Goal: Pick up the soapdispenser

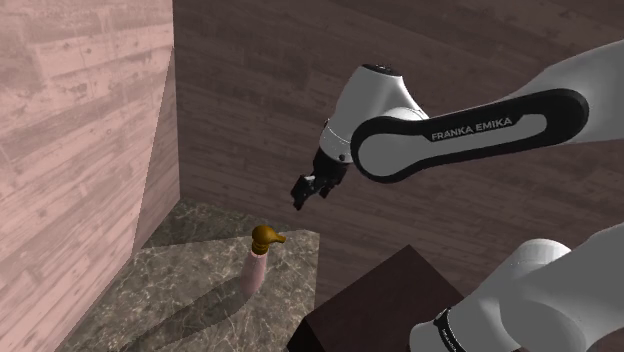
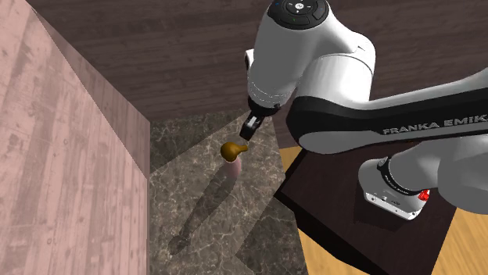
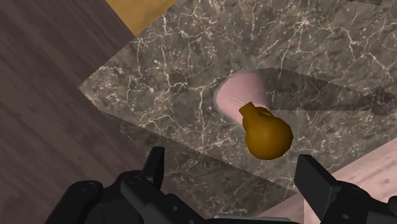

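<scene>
Walls frame the corner: a pale pink plank wall (image 1: 70, 130) meets a dark brown plank wall (image 1: 260, 60). Below them lies a dark, white-veined marble tabletop (image 1: 180, 290). The white Franka arm (image 1: 450, 130) reaches out over it from its dark brown stand (image 1: 370, 300).

The soap dispenser (image 1: 258, 262) stands upright on the tabletop, near the edge on the stand's side and well apart from the pink wall. It is a small bottle with a pale pink, rounded body, topped by a bulbous golden-brown pump head (image 1: 267, 237) with a short spout.

The gripper (image 1: 303, 193) hangs above and just beside the bottle, not touching it. In the wrist view its fingers (image 3: 154, 167) stand wide apart, with nothing between them and the dispenser ahead of the gap.

The bottle is probably light and stiff. Its smooth, curved sides may be slippery, and the narrow base with the heavy-looking top suggests a sideways knock would tip it. The pink body just under the pump looks the best place to grip. The head itself is round, could slide out, and might depress.
</scene>
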Robot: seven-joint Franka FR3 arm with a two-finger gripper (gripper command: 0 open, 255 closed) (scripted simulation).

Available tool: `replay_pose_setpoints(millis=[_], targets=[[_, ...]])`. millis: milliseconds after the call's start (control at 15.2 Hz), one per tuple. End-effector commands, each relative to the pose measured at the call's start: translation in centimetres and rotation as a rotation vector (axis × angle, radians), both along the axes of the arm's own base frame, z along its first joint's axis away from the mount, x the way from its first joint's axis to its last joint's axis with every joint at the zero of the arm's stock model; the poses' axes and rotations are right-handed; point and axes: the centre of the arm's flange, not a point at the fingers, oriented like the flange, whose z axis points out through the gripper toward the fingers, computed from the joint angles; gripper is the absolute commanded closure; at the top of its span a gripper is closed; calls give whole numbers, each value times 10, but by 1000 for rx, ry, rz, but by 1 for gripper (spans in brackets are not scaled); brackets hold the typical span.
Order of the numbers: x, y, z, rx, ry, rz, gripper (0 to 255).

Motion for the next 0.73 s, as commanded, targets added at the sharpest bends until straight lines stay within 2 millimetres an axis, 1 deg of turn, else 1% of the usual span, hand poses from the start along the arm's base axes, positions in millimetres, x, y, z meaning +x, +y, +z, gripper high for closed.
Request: replay_pose_setpoints(millis=[0,528,660], targets=[[7,16,-19,3,3,0,0],[39,78,-98,7,16,3,0],[40,80,-105,7,17,3,0]])
